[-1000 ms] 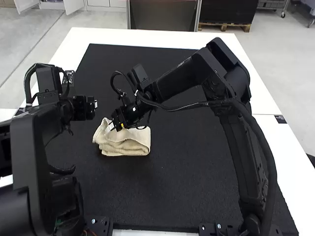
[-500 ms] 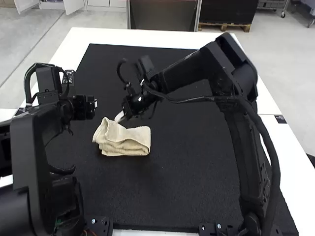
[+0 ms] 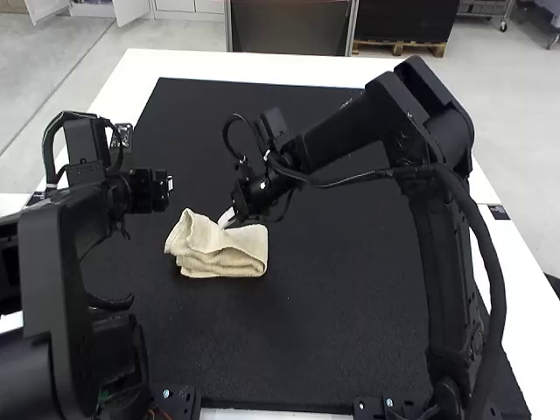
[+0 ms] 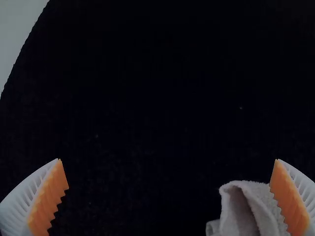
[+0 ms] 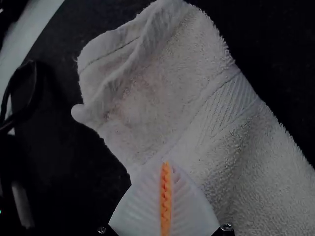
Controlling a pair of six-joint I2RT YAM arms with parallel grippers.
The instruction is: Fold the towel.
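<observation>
Now: right end effector (image 3: 227,218), pressed together, shifted towards 3 o'clock, to the towel (image 3: 232,254)'s 12 o'clock edge | layered bundle left unchanged at the mat (image 3: 350,306)'s 9 o'clock | left end effector (image 4: 167,159) spread | folding seemingly near done; raised 10 o'clock end may need flattening

In the high view, bare black mat (image 3: 350,315) lies right of the towel (image 3: 227,258) and on its near side: 2 open ways in. Beyond the towel, the right arm (image 3: 350,131) stands across the route, the right gripper (image 3: 227,218) at the towel's far edge, a thick cable (image 3: 497,280) bowing outward. The left arm (image 3: 52,289) blocks the left side, with a small gap between the left gripper (image 3: 170,185) and the towel.
</observation>
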